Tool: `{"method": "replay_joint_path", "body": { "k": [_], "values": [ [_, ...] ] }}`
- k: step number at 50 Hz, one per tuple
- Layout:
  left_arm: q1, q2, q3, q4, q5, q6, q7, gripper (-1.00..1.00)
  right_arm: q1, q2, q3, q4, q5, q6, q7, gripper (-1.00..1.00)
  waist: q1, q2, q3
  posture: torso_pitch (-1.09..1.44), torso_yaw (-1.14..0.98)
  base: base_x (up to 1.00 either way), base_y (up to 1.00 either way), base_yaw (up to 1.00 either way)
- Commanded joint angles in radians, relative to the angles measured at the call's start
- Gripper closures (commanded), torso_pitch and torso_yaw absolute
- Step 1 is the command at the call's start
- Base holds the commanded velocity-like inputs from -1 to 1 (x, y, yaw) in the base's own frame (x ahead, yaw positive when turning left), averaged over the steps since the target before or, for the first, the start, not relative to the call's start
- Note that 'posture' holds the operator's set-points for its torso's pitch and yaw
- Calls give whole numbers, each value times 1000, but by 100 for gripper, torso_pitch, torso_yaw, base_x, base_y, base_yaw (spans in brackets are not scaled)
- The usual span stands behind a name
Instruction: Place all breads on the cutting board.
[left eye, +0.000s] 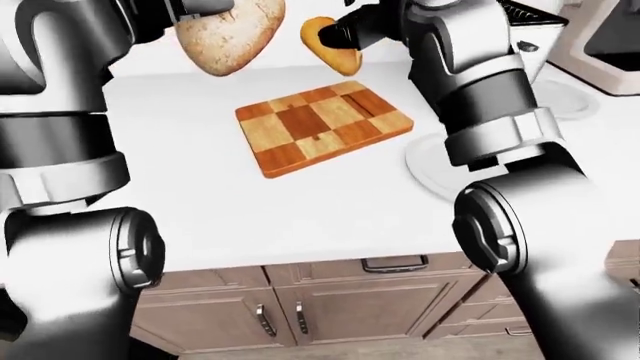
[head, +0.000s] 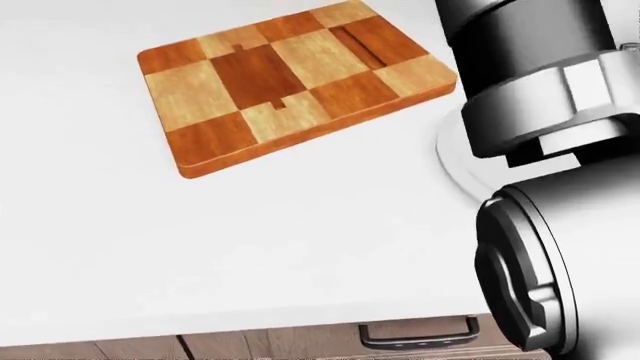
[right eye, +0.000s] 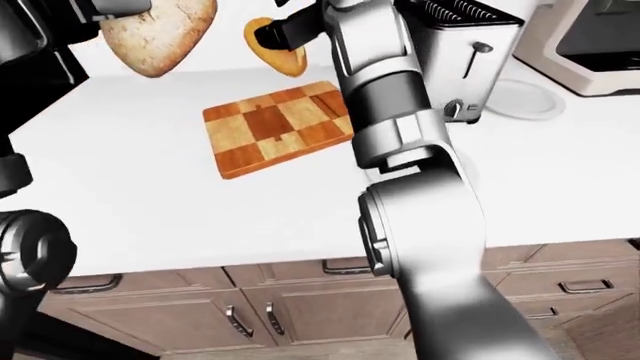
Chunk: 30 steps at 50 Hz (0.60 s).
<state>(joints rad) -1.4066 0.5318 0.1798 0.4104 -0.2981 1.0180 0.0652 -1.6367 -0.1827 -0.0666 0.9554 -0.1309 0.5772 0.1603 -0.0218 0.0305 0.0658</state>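
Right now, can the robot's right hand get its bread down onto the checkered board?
Probably yes. The right hand holds the small bread above the cutting board, whose top is bare, with nothing in between.

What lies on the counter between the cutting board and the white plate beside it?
Nothing: in the head view, bare white counter separates the cutting board from the plate.
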Motion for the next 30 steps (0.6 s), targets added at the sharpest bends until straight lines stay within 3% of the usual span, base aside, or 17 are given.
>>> {"method": "replay_joint_path", "body": {
  "k": [1,8,21,30],
  "values": [
    [-46,-14,1,23,24,-95,2,100,-40,-10,-10,8,1,-88,-28,100,0,4,-32,0,0,0,0,0],
    [-52,-55,-13,94,52,-150,-7,100,-12,9,-9,87,10,-190,-61,100,8,-5,-41,0,0,0,0,0],
    [-9,-70,0,77,70,-156,-8,100,44,28,9,166,-33,-335,-99,100,15,-10,-49,0,0,0,0,0],
    [22,-81,1,56,67,-156,-4,100,67,26,39,235,-136,-432,-169,100,16,-10,-54,0,0,0,0,0]
  ]
}}
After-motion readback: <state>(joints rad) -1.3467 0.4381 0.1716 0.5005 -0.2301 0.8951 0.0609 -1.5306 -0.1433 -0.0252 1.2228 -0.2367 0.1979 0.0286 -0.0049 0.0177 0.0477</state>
